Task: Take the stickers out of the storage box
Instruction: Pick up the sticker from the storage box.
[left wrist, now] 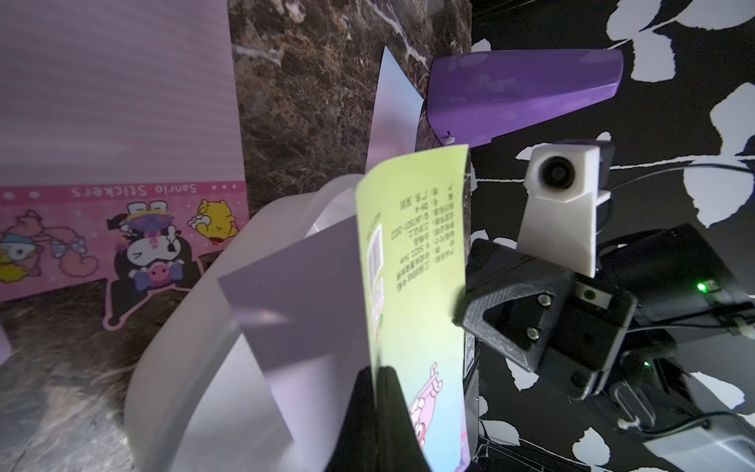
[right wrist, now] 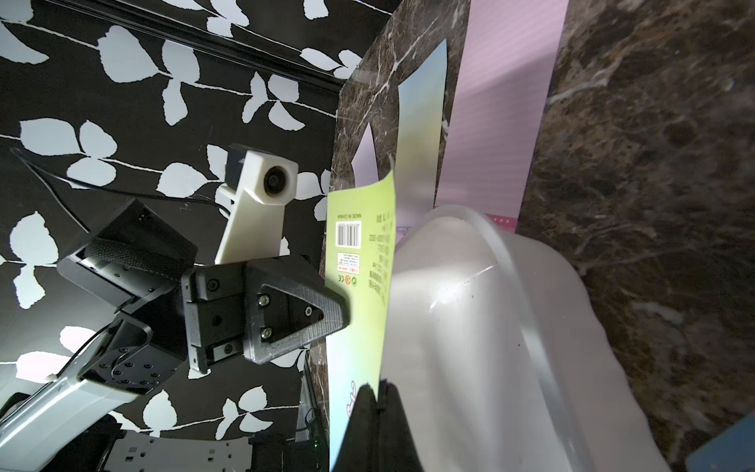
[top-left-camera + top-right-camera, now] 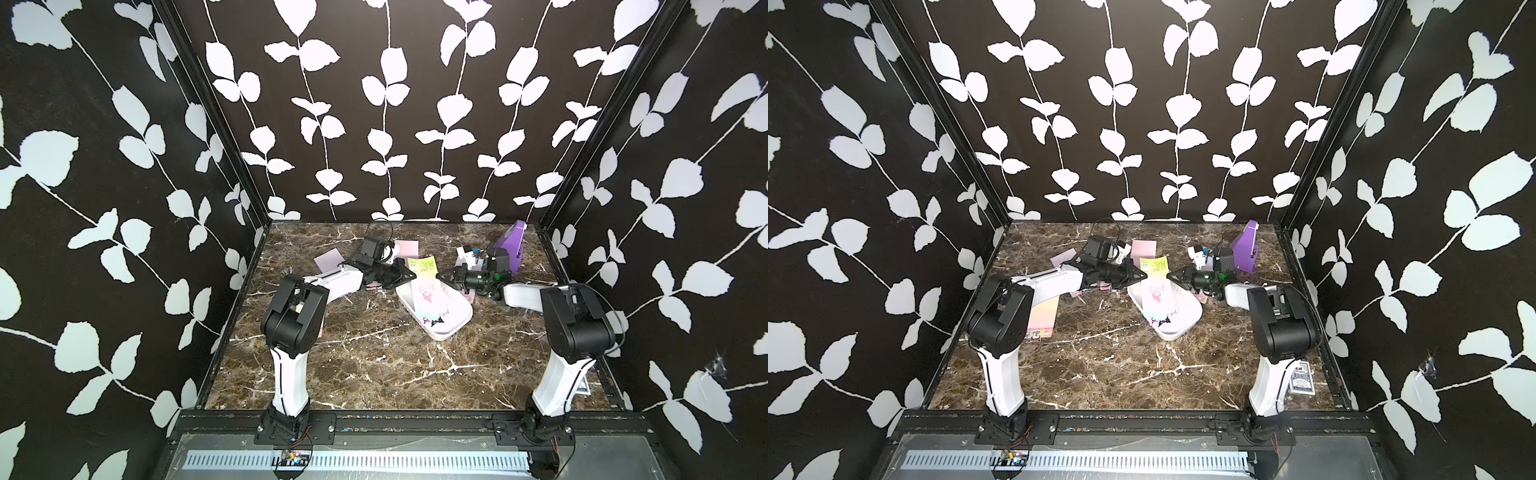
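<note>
Nearest on the marble counter (image 3: pixel 374 365), a blue-patterned card box (image 3: pixel 1301 376) lies beside the right arm's base. A pink sheet (image 3: pixel 1043 318) lies flat by the left arm's elbow, with cartoon figures at its near end.

Further in, about mid-counter, sits the white storage box (image 3: pixel 440 331), turned at an angle. The stickers are partly inside it. A pale lilac sheet (image 1: pixel 294 318) sticks up out of the box. The long green-to-blue sheet (image 3: pixel 423 266) slopes up from the box, its green end raised above the far rim, with a barcode and small print showing there.

Both arms meet at that raised end. The left pincer (image 3: pixel 412 275) is closed on one long edge of the sheet, and the left wrist view shows the sheet pinched between its black fingers (image 1: pixel 390 404). The right pincer (image 3: pixel 439 275) is clamped on the opposite edge, and in the right wrist view that edge is caught between its fingers (image 2: pixel 398 429).

Beyond them, a second pink sheet (image 3: pixel 406 248) and a lilac grid sheet (image 3: pixel 326 261) lie on the counter behind the left wrist. A purple wedge-shaped object (image 3: pixel 515 249) stands near the far right corner.
</note>
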You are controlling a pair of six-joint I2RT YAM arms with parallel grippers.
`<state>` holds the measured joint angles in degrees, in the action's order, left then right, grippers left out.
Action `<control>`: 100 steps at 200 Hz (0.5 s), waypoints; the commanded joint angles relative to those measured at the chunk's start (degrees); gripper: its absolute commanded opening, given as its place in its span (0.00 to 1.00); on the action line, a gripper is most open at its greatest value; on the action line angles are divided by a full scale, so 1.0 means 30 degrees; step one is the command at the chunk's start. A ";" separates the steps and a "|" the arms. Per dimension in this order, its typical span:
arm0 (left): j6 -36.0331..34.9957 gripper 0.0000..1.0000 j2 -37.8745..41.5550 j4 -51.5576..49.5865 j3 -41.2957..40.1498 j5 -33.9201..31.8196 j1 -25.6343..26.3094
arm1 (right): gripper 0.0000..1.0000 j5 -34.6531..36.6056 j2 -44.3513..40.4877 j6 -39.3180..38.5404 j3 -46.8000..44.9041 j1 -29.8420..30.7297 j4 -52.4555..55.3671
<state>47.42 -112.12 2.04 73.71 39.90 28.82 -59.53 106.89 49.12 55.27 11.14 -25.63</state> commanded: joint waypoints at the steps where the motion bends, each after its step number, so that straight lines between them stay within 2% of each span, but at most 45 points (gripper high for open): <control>1: 0.0302 0.00 0.0360 0.0894 -0.0452 0.0560 0.0207 | 0.00 -0.0890 0.0697 -0.1130 0.1230 0.0061 0.0758; 18: 0.0424 0.00 0.0588 0.1051 -0.0547 0.0543 0.0208 | 0.00 -0.1359 0.1277 -0.1736 0.2056 0.0038 0.1810; 50: 0.0424 0.00 0.0942 0.0768 -0.0542 0.0535 0.0232 | 0.00 -0.1723 0.1926 -0.5378 0.4024 -0.0076 0.6805; 100: 0.0403 0.00 0.1212 0.0616 -0.0601 0.0293 0.0347 | 0.00 -0.2338 0.1637 -0.8198 0.4900 -0.0614 1.0152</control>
<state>48.66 -111.74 3.38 72.60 39.68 28.99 -64.12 112.75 32.47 66.96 9.69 -2.39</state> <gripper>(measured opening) 0.046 0.043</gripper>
